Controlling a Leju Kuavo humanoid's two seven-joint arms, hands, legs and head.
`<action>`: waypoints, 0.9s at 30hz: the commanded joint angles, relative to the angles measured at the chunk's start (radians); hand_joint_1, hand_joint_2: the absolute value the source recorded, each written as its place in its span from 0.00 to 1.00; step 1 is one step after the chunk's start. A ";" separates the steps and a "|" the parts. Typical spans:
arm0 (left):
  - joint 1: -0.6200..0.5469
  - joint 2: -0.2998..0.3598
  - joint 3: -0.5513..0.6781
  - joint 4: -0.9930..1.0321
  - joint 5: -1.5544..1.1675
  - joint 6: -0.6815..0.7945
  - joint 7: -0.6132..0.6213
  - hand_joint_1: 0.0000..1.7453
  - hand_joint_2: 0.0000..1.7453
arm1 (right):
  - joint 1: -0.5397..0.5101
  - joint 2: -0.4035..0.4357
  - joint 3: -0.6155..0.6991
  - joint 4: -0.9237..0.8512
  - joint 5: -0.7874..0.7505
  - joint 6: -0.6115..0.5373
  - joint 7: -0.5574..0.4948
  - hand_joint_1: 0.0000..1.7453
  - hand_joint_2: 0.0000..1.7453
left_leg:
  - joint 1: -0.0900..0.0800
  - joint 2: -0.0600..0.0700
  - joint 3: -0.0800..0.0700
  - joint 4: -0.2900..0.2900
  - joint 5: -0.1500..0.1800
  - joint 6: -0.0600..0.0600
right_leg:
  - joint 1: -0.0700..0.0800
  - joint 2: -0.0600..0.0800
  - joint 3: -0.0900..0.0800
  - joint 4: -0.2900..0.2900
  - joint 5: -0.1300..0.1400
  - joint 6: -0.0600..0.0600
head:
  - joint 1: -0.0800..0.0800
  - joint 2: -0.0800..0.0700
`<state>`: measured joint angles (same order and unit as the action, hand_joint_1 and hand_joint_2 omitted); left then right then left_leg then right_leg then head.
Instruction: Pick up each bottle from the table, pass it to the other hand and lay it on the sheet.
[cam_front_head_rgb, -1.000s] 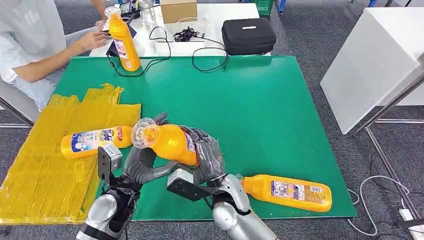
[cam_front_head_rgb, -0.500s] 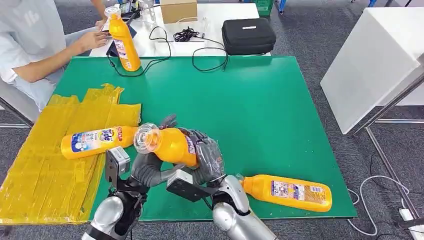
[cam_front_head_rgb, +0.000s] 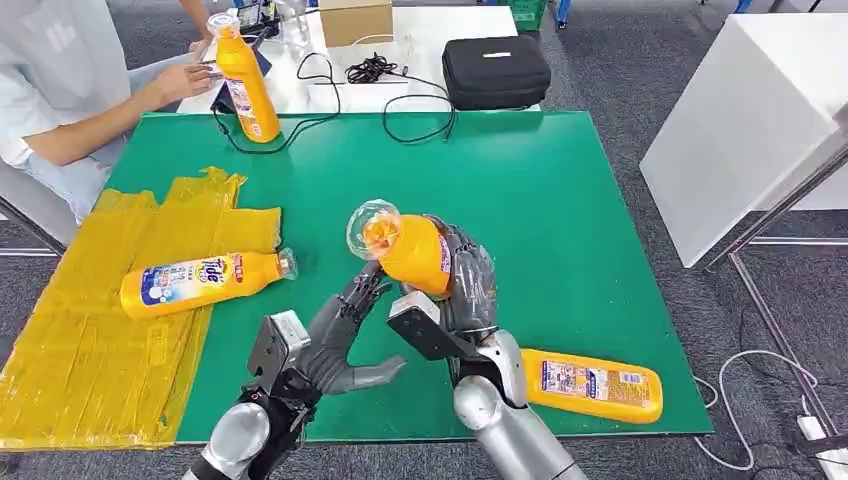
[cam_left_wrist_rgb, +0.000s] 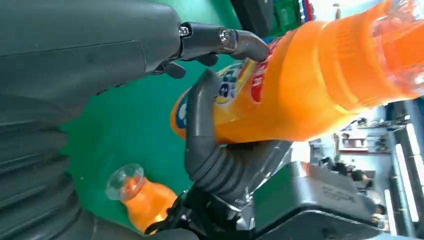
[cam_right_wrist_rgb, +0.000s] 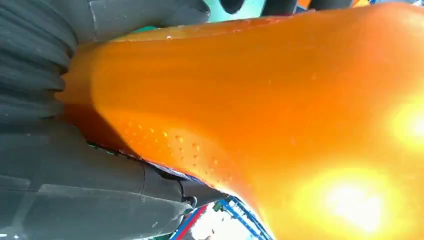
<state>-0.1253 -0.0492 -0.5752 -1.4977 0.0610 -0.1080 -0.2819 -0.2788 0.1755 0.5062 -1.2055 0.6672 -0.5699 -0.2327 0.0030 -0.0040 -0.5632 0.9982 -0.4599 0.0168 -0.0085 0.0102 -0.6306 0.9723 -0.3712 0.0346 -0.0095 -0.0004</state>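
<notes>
My right hand (cam_front_head_rgb: 462, 285) grips an orange bottle (cam_front_head_rgb: 415, 252) and holds it above the green table (cam_front_head_rgb: 560, 200), clear cap tipped toward me. The bottle's orange body (cam_right_wrist_rgb: 275, 125) lies against that hand's dark fingers (cam_right_wrist_rgb: 75, 175). My left hand (cam_front_head_rgb: 345, 340) is spread just below and left of the bottle, holding nothing. Its fingertips (cam_left_wrist_rgb: 220, 37) reach up close to the bottle's neck. A second bottle (cam_front_head_rgb: 200, 282) lies on the yellow sheet (cam_front_head_rgb: 90, 330). A third bottle (cam_front_head_rgb: 590, 385) lies on the table at the front right, behind my right arm.
Another orange bottle (cam_front_head_rgb: 248, 85) stands upright at the table's far left edge, beside a seated person's hand (cam_front_head_rgb: 185, 80). A black case (cam_front_head_rgb: 497, 70), cables (cam_front_head_rgb: 420, 110) and a cardboard box (cam_front_head_rgb: 357, 20) sit on the white table behind. A white cabinet (cam_front_head_rgb: 750, 120) stands to the right.
My right hand has lifted the bottle up and to the right. My left hand has come off the bottle, opened, and followed to the right beneath it.
</notes>
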 joint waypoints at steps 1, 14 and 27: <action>-0.030 0.014 -0.033 0.056 -0.003 -0.002 0.006 0.00 1.00 | -0.050 0.018 0.013 0.079 0.005 0.021 -0.005 1.00 1.00 | 0.001 0.000 0.005 -0.001 -0.001 -0.001 | 0.001 -0.001 0.005 -0.001 -0.001 -0.001 | 0.000 0.000; -0.030 0.014 -0.032 0.056 -0.003 -0.002 0.006 0.00 1.00 | -0.050 0.019 0.016 0.081 0.007 0.020 -0.005 1.00 1.00 | 0.000 0.000 0.003 -0.001 -0.001 0.000 | 0.000 -0.001 0.003 -0.001 -0.001 -0.001 | 0.000 0.000; -0.018 -0.013 0.010 0.065 0.026 0.044 0.007 0.00 1.00 | -0.044 0.042 0.191 0.137 0.013 0.099 0.006 1.00 1.00 | 0.001 0.001 0.003 -0.001 -0.001 -0.001 | 0.001 0.000 0.003 -0.001 -0.001 -0.001 | 0.000 0.000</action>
<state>-0.1182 -0.0488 -0.5695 -1.4942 0.0698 -0.0820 -0.2762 -0.2947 0.2098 0.5440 -1.1612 0.6893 -0.5234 -0.2319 0.0032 -0.0041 -0.5635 0.9981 -0.4598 0.0167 -0.0083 0.0101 -0.6305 0.9724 -0.3712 0.0345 -0.0092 -0.0004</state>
